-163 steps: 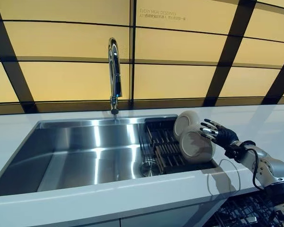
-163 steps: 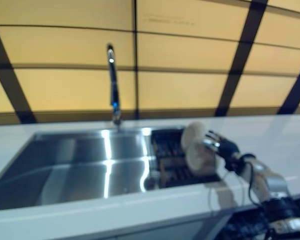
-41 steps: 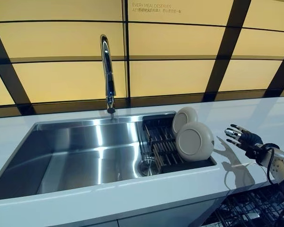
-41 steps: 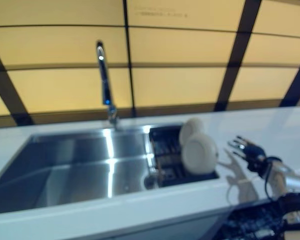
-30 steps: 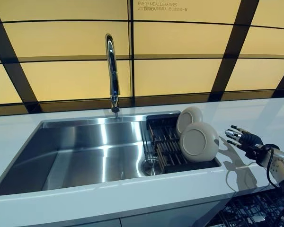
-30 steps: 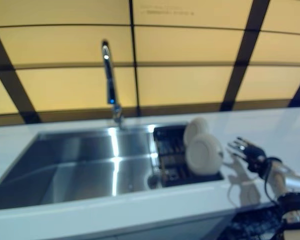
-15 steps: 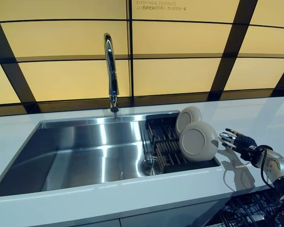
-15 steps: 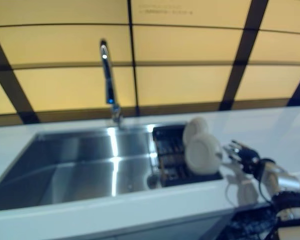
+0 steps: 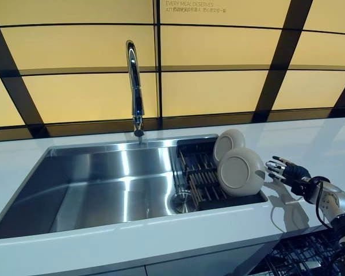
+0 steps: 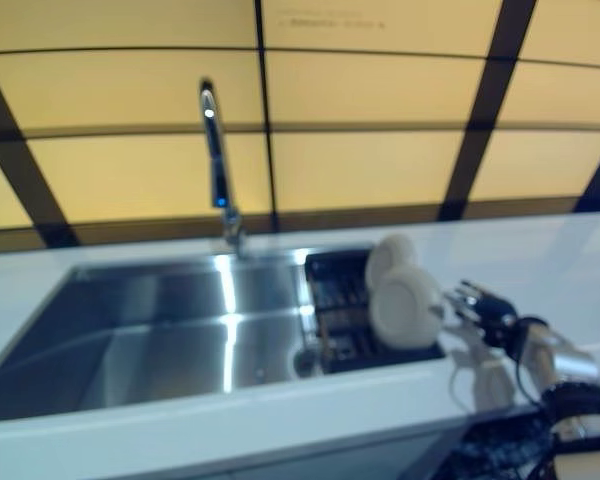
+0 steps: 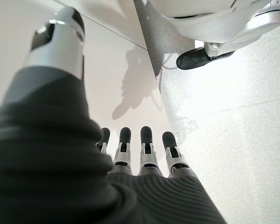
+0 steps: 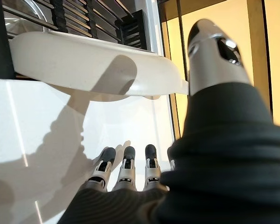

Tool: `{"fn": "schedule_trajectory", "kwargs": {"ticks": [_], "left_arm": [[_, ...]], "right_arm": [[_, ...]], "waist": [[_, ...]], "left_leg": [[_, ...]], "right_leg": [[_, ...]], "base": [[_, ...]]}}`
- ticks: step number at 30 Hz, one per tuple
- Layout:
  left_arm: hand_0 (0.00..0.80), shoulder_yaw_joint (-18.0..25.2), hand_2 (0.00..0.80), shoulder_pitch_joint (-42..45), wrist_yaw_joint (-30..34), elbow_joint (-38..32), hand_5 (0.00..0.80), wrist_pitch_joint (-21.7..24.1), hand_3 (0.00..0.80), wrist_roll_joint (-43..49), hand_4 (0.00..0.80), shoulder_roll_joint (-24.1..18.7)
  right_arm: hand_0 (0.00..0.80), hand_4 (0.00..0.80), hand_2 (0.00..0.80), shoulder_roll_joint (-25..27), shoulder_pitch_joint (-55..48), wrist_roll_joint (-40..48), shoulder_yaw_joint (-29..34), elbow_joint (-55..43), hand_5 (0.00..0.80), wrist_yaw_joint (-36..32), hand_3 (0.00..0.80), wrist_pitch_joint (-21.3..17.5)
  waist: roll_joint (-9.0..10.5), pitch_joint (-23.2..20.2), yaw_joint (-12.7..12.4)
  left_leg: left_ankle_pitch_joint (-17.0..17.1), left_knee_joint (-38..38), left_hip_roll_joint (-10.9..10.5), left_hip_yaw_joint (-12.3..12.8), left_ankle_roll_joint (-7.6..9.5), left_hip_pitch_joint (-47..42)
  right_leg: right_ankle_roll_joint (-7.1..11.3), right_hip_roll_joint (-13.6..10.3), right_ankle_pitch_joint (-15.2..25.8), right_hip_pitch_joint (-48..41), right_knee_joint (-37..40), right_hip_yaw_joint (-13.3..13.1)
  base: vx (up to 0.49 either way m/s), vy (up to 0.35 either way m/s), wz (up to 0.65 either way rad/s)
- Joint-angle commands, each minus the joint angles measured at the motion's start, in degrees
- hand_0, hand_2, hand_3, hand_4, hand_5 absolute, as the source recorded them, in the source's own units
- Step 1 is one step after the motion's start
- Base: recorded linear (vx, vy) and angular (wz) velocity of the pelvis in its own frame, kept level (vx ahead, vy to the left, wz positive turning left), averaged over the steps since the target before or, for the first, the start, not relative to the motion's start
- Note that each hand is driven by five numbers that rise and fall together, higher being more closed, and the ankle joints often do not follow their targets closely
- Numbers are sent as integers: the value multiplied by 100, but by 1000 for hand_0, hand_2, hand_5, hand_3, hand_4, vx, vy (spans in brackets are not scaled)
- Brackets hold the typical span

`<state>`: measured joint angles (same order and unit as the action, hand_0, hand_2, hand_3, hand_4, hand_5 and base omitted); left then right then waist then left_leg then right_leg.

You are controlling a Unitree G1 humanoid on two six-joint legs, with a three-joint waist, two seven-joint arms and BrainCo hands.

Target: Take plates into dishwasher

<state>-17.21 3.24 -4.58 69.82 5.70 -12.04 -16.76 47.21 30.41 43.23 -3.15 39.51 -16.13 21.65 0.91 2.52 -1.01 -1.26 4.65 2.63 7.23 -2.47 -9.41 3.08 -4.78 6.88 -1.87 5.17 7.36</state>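
Observation:
Two beige plates stand on edge in a black rack [image 9: 196,172] at the sink's right end: a front plate [image 9: 240,171] and a smaller-looking one [image 9: 229,141] behind it. My right hand [image 9: 291,172] hovers over the white counter just right of the front plate, open, fingers spread toward its rim and a small gap apart. In the right wrist view the plate's rim [image 12: 98,70] shows past the straight fingers [image 12: 126,164]. My left hand [image 11: 147,140] shows only in its wrist view, open, hanging over the floor beside a white cabinet.
A steel sink basin [image 9: 103,184] with a tall chrome faucet [image 9: 135,86] and a drain [image 9: 181,202] fills the middle. The white counter [image 9: 328,144] runs around it. A dark dishwasher rack [image 9: 302,257] shows below the counter's front edge at lower right.
My right hand has crept left toward the front plate over the last second, closing most of the gap. The plates have not moved. The view shifted slightly.

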Motion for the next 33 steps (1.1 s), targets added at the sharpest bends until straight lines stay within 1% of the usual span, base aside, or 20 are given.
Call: {"fn": "schedule_trajectory", "kwargs": {"ticks": [1, 17, 33], "left_arm": [[0, -211, 0, -377, -6, 230, 0, 96, 0, 40, 0, -149], [0, -226, 0, -384, -1, 207, 0, 53, 0, 15, 0, -149], [0, -172, 0, -423, -22, 259, 0, 68, 0, 29, 0, -127]], "right_arm": [[0, 0, 0, -238, 717, -36, -294, 168, 0, -150, 0, -115], [0, 0, 0, -298, 723, 132, -364, -218, 0, -27, 0, -104], [0, 0, 0, -324, 664, 43, -456, -383, 0, -166, 0, -23]], "waist": [[252, -55, -210], [267, -100, -188], [288, -118, -154]], "left_leg": [[389, 12, -30, -482, -77, 368], [399, 21, -41, -462, -82, 365], [393, 12, -59, -427, -66, 351]], "right_leg": [[56, 29, -310, -425, -80, 209], [61, 26, -294, -421, -67, 202], [51, 18, -286, -419, -83, 184]], "base": [[0, 0, 0], [0, 0, 0], [0, 0, 0]]}}
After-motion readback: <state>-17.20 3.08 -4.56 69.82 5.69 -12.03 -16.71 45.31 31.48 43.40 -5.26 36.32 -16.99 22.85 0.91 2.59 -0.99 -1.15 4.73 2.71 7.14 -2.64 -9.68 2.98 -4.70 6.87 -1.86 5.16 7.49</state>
